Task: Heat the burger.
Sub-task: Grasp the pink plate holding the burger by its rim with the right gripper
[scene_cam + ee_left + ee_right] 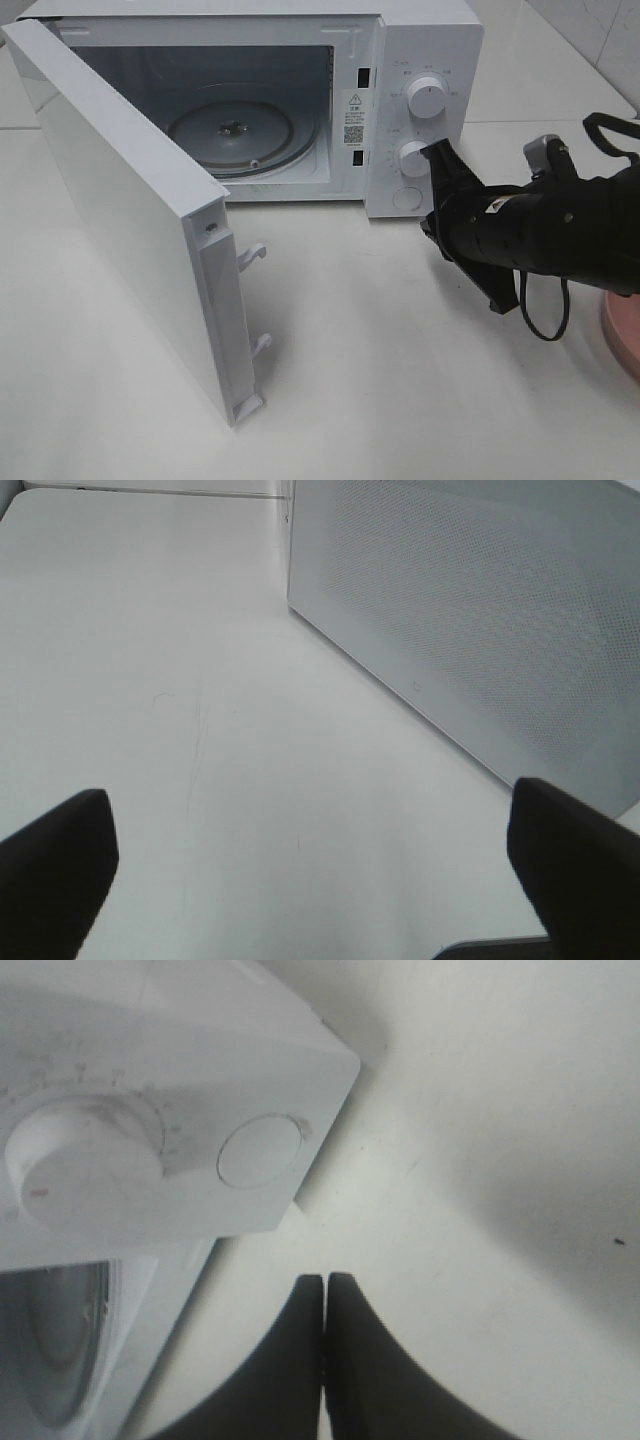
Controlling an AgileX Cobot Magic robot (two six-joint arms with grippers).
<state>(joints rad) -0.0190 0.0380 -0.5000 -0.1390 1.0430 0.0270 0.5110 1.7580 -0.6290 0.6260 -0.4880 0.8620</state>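
The microwave (425, 60) stands at 12 o'clock on the white table (380, 380), its door (130, 220) swung wide toward 9 o'clock and the glass turntable (235, 135) bare; the right gripper (325, 1285) reaches in from 3 o'clock, fingers pressed together on nothing, tip near the lower knob (413, 158); the left gripper (315, 865) is spread wide out of the high view; a pink plate (625, 335) edges in at 4 o'clock. Where the burger lies I cannot tell.

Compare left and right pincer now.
Left pincer stands wide open; right pincer is shut, fingers together. Left faces a perforated white panel; right sits near the lower knob of the microwave. Left is out of the high view; right shows there. Both are black and empty.
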